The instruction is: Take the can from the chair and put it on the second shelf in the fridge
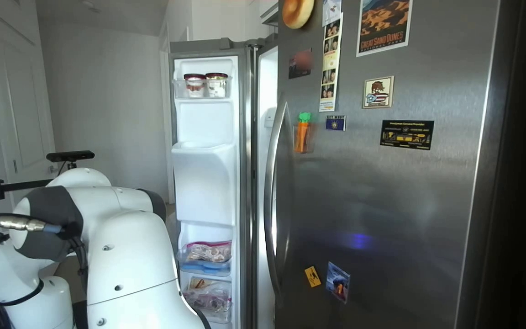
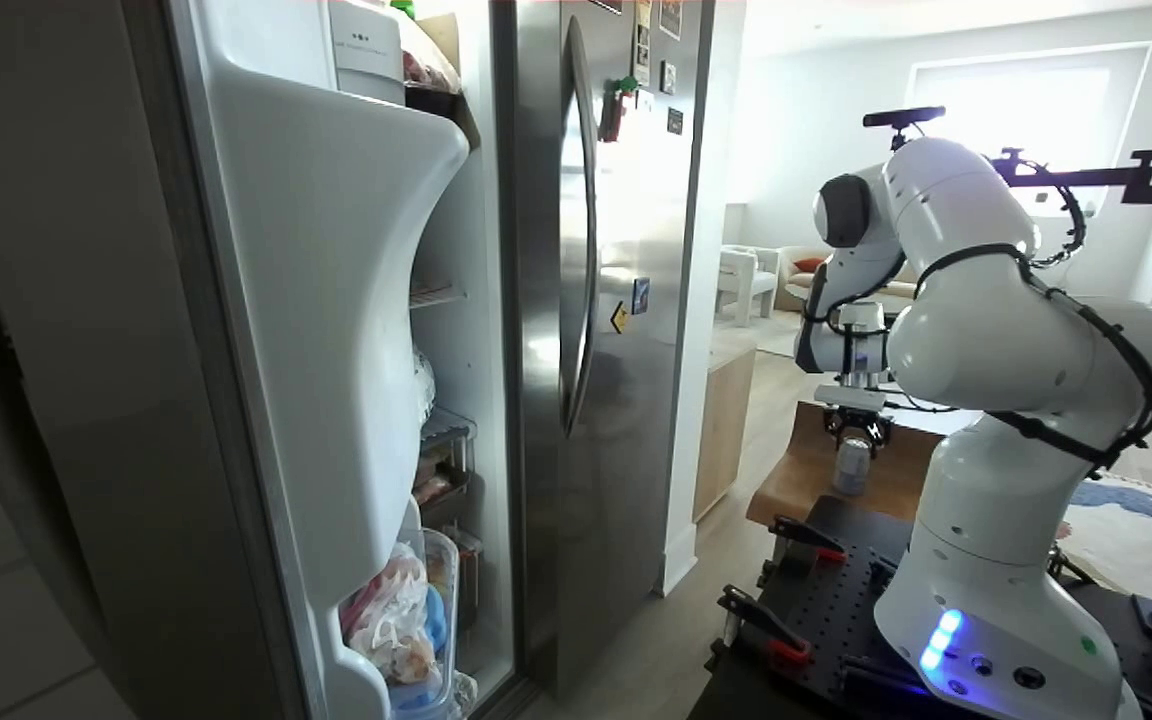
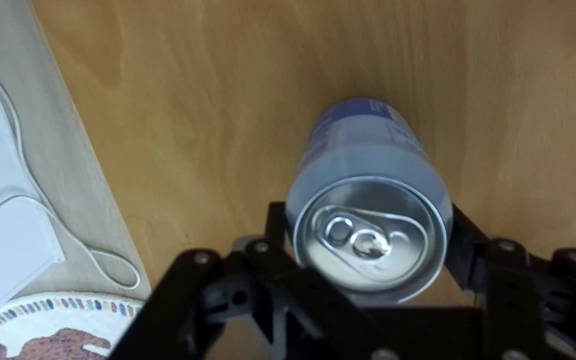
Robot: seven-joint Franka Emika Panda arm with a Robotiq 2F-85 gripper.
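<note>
The can (image 3: 368,145) is pale bluish-silver with a purple-blue band. In the wrist view its top with the pull tab faces the camera. My gripper (image 3: 368,235) has one black finger against each side of the can, near its top, and is still closing on it. In an exterior view the can (image 2: 851,467) is upright below the gripper (image 2: 856,428), with the brown wooden chair (image 2: 786,485) behind it in the image. I cannot tell whether its bottom touches the seat. The stainless-steel fridge (image 1: 381,192) has its narrow door (image 1: 203,183) open. Inside shelves (image 2: 448,425) show partly in an exterior view (image 2: 626,430).
The wide fridge door with its long handle (image 1: 270,196) is shut. Bags fill the lower door bins (image 2: 436,640). The robot stands on a black perforated table (image 2: 836,590) with clamps (image 2: 766,625). A white cable (image 3: 23,155) and a patterned rug (image 3: 53,325) lie beside the chair.
</note>
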